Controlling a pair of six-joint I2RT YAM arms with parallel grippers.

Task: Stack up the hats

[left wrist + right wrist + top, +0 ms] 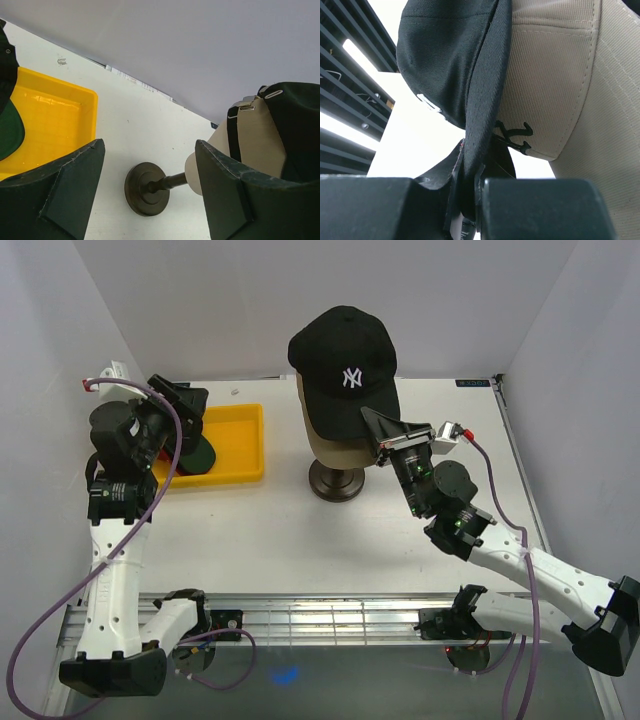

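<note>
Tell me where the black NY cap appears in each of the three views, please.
Top external: the black NY cap is at upper centre, its brim in the right gripper.
Left wrist: at the right edge, seen from behind.
Right wrist: upper left, its brim running down between the fingers.
Shared landmark: the tan cap under it.

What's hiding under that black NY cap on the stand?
A tan cap shows beneath the black NY cap, both on a beige mannequin head. Anything under the tan cap is covered.

Three caps (345, 365), one tray (240, 435), one mannequin stand (336, 483)
</note>
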